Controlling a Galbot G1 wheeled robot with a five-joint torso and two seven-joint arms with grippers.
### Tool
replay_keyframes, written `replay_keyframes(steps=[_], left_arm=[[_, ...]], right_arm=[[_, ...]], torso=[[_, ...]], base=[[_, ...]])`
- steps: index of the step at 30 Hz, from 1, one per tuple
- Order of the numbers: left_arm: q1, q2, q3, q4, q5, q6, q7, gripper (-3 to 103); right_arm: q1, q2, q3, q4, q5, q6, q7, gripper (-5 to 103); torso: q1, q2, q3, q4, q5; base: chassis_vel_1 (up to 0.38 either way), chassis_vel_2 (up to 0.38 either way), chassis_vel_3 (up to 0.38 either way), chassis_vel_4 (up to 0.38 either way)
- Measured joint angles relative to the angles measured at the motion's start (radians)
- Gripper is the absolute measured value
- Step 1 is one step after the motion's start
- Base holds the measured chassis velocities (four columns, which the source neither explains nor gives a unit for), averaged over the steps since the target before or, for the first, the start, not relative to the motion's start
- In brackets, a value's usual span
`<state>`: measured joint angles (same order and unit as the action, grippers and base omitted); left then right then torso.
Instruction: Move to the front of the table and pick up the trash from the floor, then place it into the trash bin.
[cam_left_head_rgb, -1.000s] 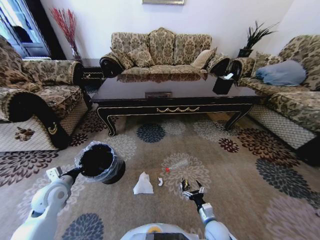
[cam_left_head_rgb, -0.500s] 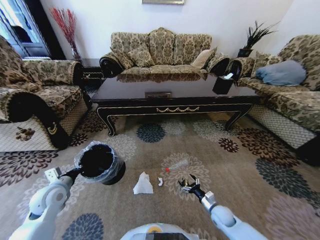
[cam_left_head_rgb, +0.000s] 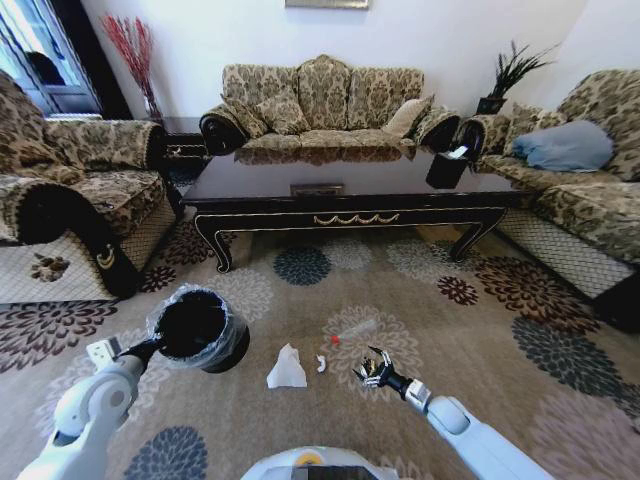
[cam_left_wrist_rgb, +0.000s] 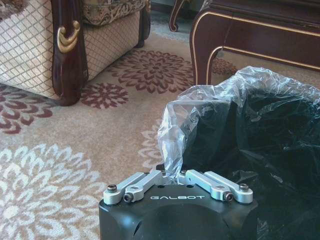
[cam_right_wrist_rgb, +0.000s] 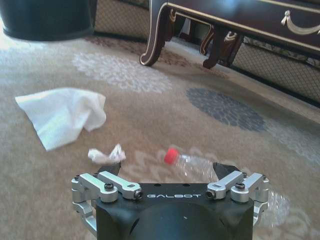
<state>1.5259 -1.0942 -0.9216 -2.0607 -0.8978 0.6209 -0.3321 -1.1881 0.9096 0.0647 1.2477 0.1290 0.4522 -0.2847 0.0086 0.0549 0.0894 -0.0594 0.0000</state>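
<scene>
On carpet, right pincer (cam_right_wrist_rgb: 170, 197) spread over gold wrapper; left pincer (cam_left_wrist_rgb: 176, 176) clamps bin liner (cam_left_wrist_rgb: 200, 120).

Left gripper (cam_left_wrist_rgb: 176, 176) pinching the bin's (cam_left_wrist_rgb: 260, 150) bag.
Its fingers are closed on the ruffled plastic; a table (cam_left_wrist_rgb: 260, 30) leg stands behind on the carpet (cam_left_wrist_rgb: 75, 150).

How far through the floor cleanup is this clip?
Done: the robot is in front of the table, and the left gripper is clamped on the trash bin liner. In hand: the open right gripper hangs low by the bottle. Left: tissue, white scrap and bottle all lie on the carpet.
</scene>
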Motion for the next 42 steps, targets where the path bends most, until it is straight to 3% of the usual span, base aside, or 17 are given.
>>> replay_keyframes(steps=[13, 17, 25, 28, 30, 33, 37, 40, 42], left_arm=[[0.02, -0.006, -0.019, -0.024, 0.0, 0.001, -0.001, 3], [0.02, -0.008, -0.017, -0.026, 0.001, 0.001, -0.001, 3], [0.018, -0.01, -0.013, -0.029, 0.002, 0.001, -0.002, 3], [0.018, -0.009, -0.014, -0.03, 0.002, 0.001, -0.002, 3], [0.018, -0.007, -0.015, -0.03, 0.001, 0.001, -0.002, 3], [0.018, -0.006, -0.015, -0.03, 0.001, 0.001, -0.002, 3], [0.018, -0.006, -0.013, -0.032, 0.001, 0.001, -0.004, 3], [0.018, -0.006, -0.009, -0.032, 0.001, 0.001, -0.006, 3], [0.018, -0.006, -0.009, -0.032, 0.001, 0.001, -0.006, 3]], right_arm=[[-0.009, 0.048, -0.017, -0.06, -0.001, -0.033, 0.126, 103], [-0.014, 0.059, -0.023, -0.073, 0.006, -0.048, 0.155, 97], [-0.027, 0.072, -0.024, -0.096, 0.001, -0.056, 0.173, 68], [-0.03, 0.077, -0.023, -0.101, -0.003, -0.056, 0.174, 63], [-0.033, 0.081, -0.022, -0.105, -0.01, -0.056, 0.174, 69], [-0.033, 0.086, -0.021, -0.11, -0.016, -0.056, 0.174, 67], [-0.032, 0.09, -0.021, -0.115, -0.02, -0.054, 0.172, 56], [-0.026, 0.09, -0.021, -0.12, -0.02, -0.054, 0.171, 39], [-0.026, 0.09, -0.021, -0.121, -0.02, -0.054, 0.171, 39]], torso=[[0.0, 0.0, 0.0, -0.0001, -0.0001], [0.0, 0.0, 0.0, 0.0, 0.0], [0.0, 0.0, 0.0, 0.0, 0.0], [0.0, 0.0, 0.0, 0.0, -0.0001], [0.0, 0.0, 0.0, -0.0001, 0.0], [0.0, 0.0, 0.0, 0.0, 0.0], [0.0, 0.0, 0.0, -0.0001, 0.0], [0.0, 0.0, 0.0, -0.0001, 0.0], [0.0, 0.0, 0.0, 0.0, 0.0]], base=[[0.0, 0.0, 0.0, 0.0], [0.0, 0.0, 0.0, 0.0], [0.0, 0.0, 0.0, 0.0], [0.0, 0.0, 0.0, 0.0], [0.0, 0.0, 0.0, 0.0], [0.0, 0.0, 0.0, 0.0], [0.0, 0.0, 0.0, 0.0], [0.0, 0.0, 0.0, 0.0], [0.0, 0.0, 0.0, 0.0]])
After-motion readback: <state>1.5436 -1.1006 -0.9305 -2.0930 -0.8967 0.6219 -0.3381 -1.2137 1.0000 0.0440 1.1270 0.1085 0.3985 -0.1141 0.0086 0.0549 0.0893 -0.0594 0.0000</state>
